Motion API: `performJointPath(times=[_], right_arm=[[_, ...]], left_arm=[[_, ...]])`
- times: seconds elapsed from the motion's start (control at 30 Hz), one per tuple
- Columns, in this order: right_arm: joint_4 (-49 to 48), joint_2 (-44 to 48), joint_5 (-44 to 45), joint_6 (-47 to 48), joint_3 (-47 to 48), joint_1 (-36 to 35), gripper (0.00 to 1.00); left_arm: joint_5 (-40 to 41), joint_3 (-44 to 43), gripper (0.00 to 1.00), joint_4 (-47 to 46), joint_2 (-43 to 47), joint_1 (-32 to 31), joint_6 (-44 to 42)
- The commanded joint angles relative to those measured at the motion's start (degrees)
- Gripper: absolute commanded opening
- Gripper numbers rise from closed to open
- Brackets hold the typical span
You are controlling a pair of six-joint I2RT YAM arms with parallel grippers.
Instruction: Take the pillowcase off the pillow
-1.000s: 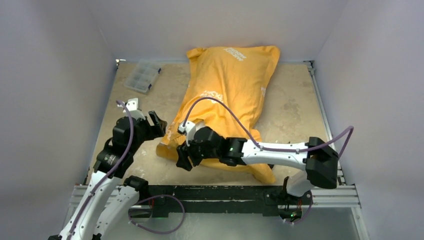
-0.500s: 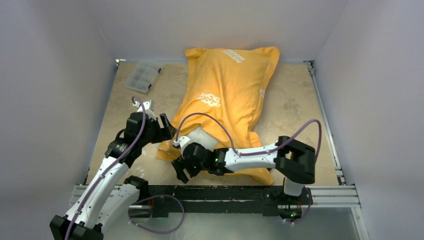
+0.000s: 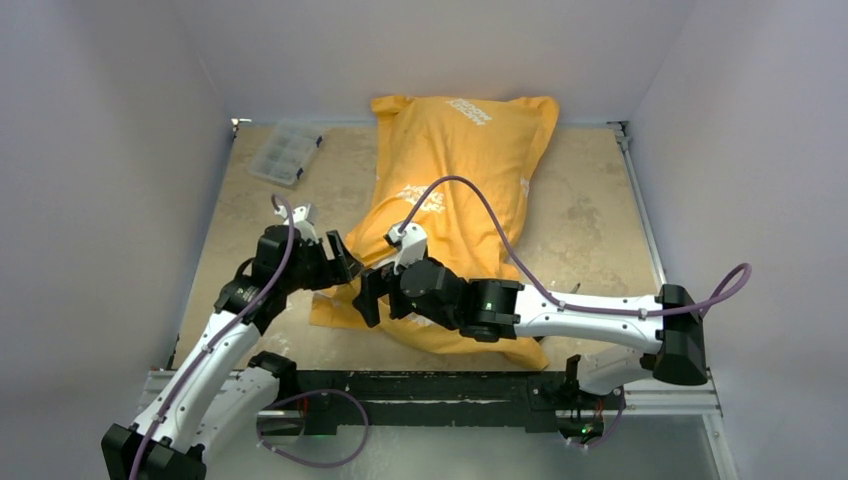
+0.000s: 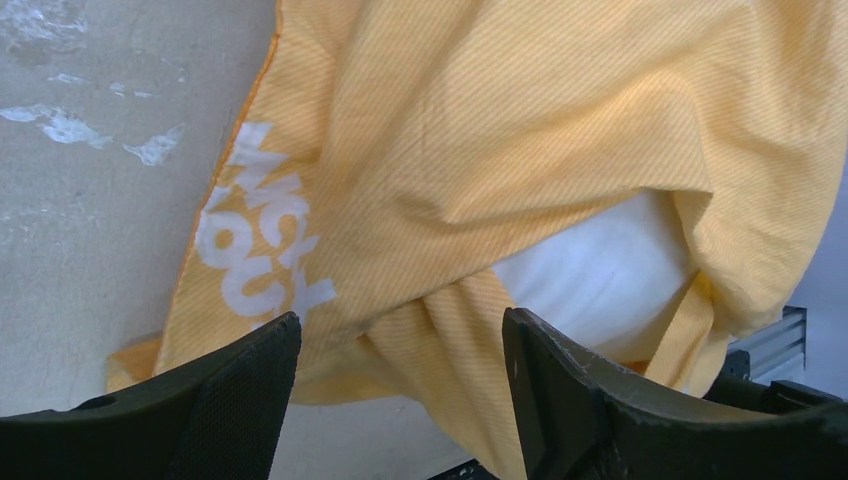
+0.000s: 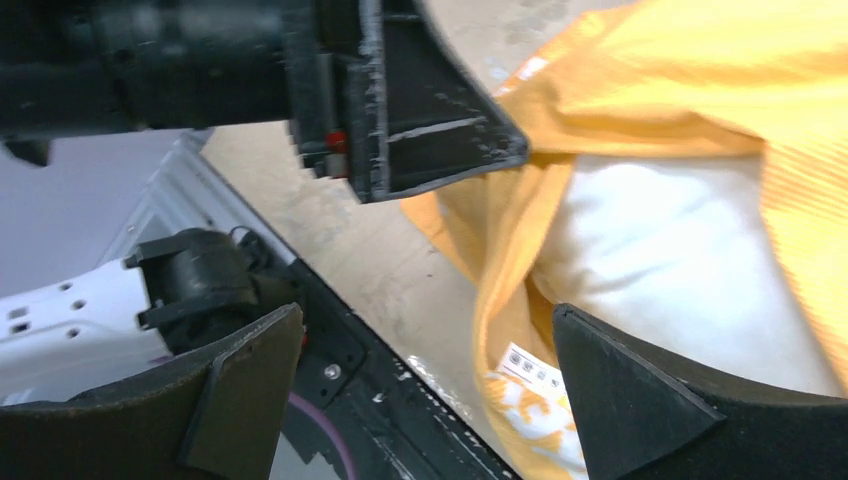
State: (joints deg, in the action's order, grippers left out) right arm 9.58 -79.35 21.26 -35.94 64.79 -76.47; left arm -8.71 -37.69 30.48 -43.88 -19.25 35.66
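Pillowcase (image 3: 460, 185) runs 12 to 6 o'clock, white pillow (image 5: 680, 270) showing at its 6 o'clock mouth. Left gripper (image 3: 343, 262) and right gripper (image 3: 368, 296) flank that mouth, both gaping wide, gripping nothing.

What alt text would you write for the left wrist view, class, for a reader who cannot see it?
A white pillow peeks from the open end of a rumpled orange-yellow pillowcase on a pale table; the left gripper hangs open, empty, before it.
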Motion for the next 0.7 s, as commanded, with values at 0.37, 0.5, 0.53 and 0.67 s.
performJointPath(times=[0.37, 0.5, 0.53, 0.67], right_arm=[[10.2, -0.3, 17.1, -14.0, -1.3, 1.5, 0.99], [11.2, 0.7, 20.4, -17.2, -1.5, 2.2, 0.99], [10.9, 1.1, 20.5, -17.0, -1.7, 2.4, 0.99], [8.0, 1.5, 19.9, -14.3, -2.3, 2.8, 0.99]], left_arm=[[3.5, 1.3, 0.73, -9.9, -3.6, -10.2, 10.6], [7.9, 2.4, 0.72, -9.7, -4.9, -14.1, 12.5], [9.3, 2.9, 0.7, -9.4, -4.7, -15.4, 12.9], [13.5, 7.4, 0.58, -7.2, -1.0, -17.4, 14.3]])
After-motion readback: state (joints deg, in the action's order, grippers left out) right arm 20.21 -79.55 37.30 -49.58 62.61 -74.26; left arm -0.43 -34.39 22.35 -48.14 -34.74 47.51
